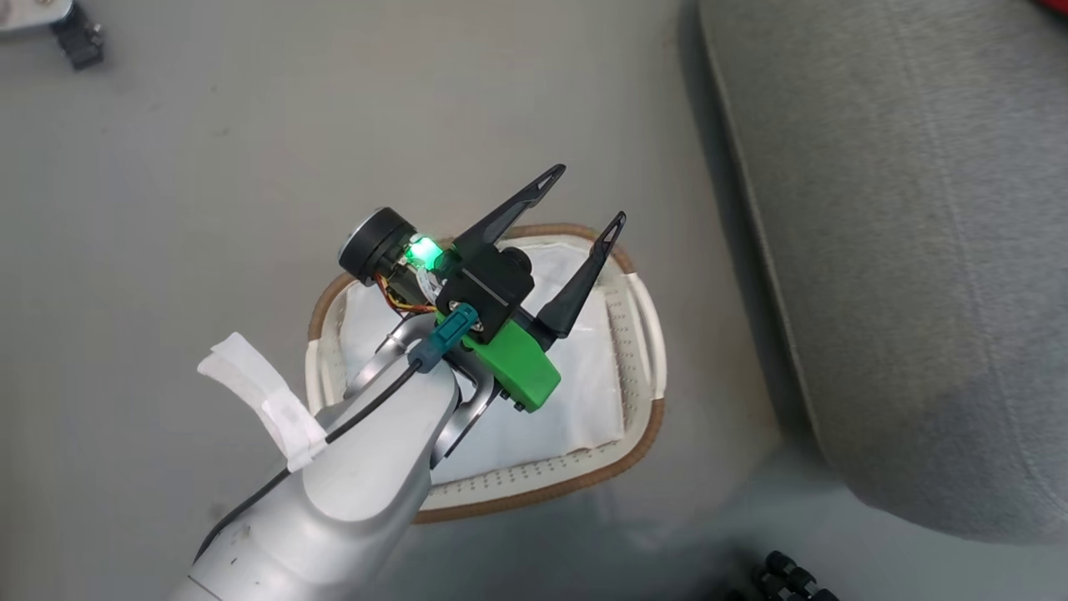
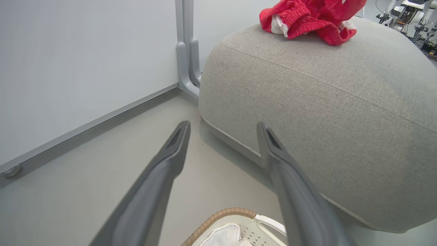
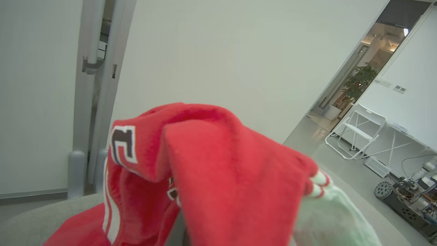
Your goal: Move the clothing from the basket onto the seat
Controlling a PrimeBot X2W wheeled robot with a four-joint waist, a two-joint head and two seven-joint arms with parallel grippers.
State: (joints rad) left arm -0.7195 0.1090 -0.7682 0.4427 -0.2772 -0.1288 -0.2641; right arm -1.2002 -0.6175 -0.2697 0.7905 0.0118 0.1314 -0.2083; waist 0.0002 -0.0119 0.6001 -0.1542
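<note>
Red clothing lies heaped on the grey seat, upper right in the left wrist view, beyond the left gripper, whose fingers stand apart and empty over the basket. In the right wrist view it drapes low across the frame, partly hiding the right gripper's fingers, which are shut.

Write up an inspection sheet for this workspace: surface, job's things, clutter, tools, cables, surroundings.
Surface: pale grey floor, smooth.
Job's things: red clothing bunched on top of the grey seat; basket on the floor beside the seat, white liner showing, no red seen in it.
Clutter: black wheeled hardware at the head view's lower edge.
Tools: left tool open above the basket, holding nothing; right tool's fingers partly hidden by clothing close before its camera.
Cables: black cable taped along the left forearm.
Surroundings: white wall, folding chair, potted plant.
</note>
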